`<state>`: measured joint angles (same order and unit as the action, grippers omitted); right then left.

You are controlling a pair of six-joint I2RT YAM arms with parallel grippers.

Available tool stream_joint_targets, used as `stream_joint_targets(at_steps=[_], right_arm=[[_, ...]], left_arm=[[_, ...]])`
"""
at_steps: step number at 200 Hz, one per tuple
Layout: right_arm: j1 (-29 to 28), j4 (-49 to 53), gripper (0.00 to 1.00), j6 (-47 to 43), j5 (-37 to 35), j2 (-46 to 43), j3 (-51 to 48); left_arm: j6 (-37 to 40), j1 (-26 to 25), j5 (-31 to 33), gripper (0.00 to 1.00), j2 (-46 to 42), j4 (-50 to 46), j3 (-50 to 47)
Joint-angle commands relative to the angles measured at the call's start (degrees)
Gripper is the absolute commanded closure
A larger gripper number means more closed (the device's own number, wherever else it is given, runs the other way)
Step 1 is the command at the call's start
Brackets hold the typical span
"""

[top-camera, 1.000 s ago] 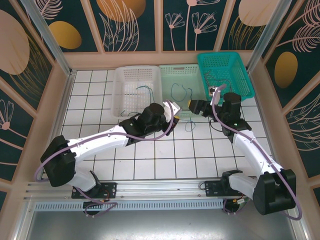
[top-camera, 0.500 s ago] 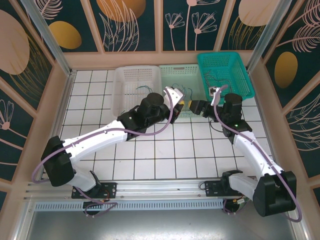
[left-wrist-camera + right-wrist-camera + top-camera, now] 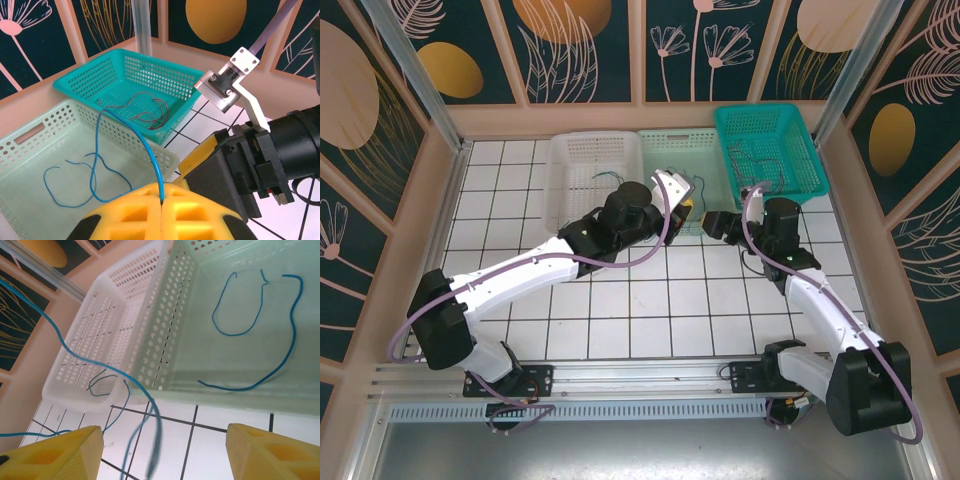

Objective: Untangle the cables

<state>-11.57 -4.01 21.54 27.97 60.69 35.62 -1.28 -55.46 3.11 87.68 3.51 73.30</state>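
Currently, the left pincer (image 3: 161, 201) is positioned over the near middle part of the pale green basket (image 3: 170, 330). Its yellow fingers are pressed together on a blue cable (image 3: 134, 134). From the closed fingertips this cable rises, arcs over the pale green basket and bends down above its rim.

The right pincer (image 3: 160, 455) sits just in front of the pale green basket, at its near right corner and close beside the left pincer. Its jaws stand wide apart and grip nothing. In the right wrist view, the blue cable hangs loosely across the gap between the two yellow fingers; its lower end is blurred.

Remaining cables:
- A second blue cable (image 3: 240, 315) lies loose on the floor of the pale green basket.
- Dark reddish cables (image 3: 146, 107) lie tangled inside the teal basket (image 3: 165, 75), directly right of the pale green basket.
- A thin blue cable (image 3: 102, 382) lies in the white basket (image 3: 100, 325), directly left of the pale green basket.

All three baskets rest side by side on the white tiled surface (image 3: 650, 320).
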Motion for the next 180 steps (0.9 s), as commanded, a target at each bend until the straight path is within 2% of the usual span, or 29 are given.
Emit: stream_joint_targets(at_steps=[1, 55, 103, 146, 180], right_arm=[[0.05, -0.93, 0.34, 0.44, -2.12, -0.97, -0.81], [-0.2, -6.01, 0.36, 3.49, 1.57, -0.58, -2.83], [-0.38, -7.72, 0.59, 3.33, 1.87, 4.31, -2.38], [-0.44, -11.92, 0.6, 4.65, 2.8, 6.8, -2.04], [-0.46, -12.17, 0.78, 4.4, 2.44, 7.78, -2.38]], left_arm=[[-0.2, -0.12, 0.71, 0.98, 0.39, 0.88, 1.93], [-0.49, -0.15, -0.73, 0.98, 1.81, 1.22, 3.17], [-0.86, -0.15, -1.5, 0.98, 1.45, 2.05, 3.35], [-1.35, -0.17, -2.13, 0.98, 1.61, 3.0, 3.43], [-1.56, -0.11, -1.55, 0.98, 1.4, 3.69, 3.26]])
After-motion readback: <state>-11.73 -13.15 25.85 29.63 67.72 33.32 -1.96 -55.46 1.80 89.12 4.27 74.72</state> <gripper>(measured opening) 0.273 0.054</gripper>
